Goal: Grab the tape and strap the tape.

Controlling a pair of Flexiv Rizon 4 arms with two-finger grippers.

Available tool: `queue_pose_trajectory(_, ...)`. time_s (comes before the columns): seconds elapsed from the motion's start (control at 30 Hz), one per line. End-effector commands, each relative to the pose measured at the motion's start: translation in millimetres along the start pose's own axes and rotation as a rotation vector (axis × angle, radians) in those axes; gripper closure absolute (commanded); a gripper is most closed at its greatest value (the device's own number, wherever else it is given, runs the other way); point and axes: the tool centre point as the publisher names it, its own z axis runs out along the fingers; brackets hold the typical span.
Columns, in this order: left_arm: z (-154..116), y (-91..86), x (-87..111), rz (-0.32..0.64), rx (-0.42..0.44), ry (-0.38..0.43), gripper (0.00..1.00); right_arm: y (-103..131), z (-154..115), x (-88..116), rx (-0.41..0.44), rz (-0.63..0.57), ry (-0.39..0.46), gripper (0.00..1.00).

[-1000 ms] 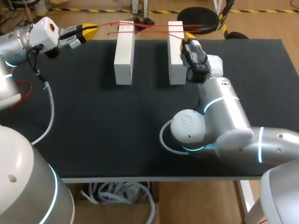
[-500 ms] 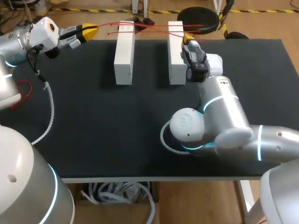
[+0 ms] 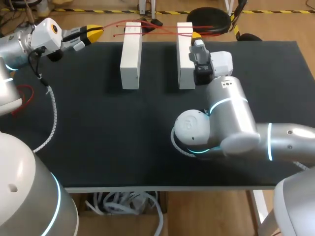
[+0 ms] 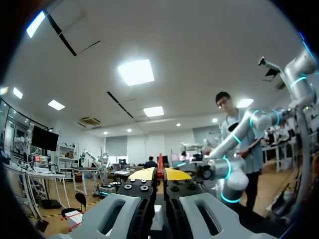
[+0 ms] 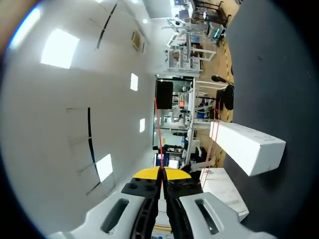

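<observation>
Two white blocks stand side by side at the table's far edge, the left block [image 3: 131,54] and the right block [image 3: 185,54]. Thin red tape [image 3: 160,28] runs in several strands across their far ends. My left gripper [image 3: 96,31] is beyond the left block's left side, shut on a red strand [image 4: 160,164] that shows between its yellow tips [image 4: 159,173]. Just right of the right block's far end, my right gripper [image 3: 196,35] is shut on the red tape [image 5: 157,129], which rises from its tips [image 5: 161,172]. Both blocks [image 5: 246,144] lie beside it in the right wrist view.
The black table top [image 3: 98,128] spreads in front of the blocks. My right arm's bulky elbow [image 3: 211,132] hangs low over the table's middle right, with a white ribbed cable looping beside it. The left arm's cable [image 3: 51,118] hangs over the left edge.
My right gripper has closed on the tape and shifted a little towards the far edge beside the right block, its elbow swinging slightly left. The left arm has not moved.
</observation>
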Motion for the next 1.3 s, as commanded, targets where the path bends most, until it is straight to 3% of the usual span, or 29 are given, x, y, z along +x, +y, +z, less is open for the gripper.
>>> queue_pose_trajectory(0.03,-0.1,0.5,-0.1,0.001,0.001,0.001,1.0,-2.3,4.4,7.0,0.003,-0.076,-0.041,1.0)
queue_pose_trajectory(0.3,-0.1,0.5,-0.1,0.001,0.001,0.001,1.0,-4.1,5.7,8.4,0.002,-0.198,-0.061,1.0)
queue_pose_trajectory(1.3,-0.1,0.5,-0.1,0.001,0.001,0.001,1.0,-4.1,5.7,8.4,0.002,-0.198,-0.061,1.0)
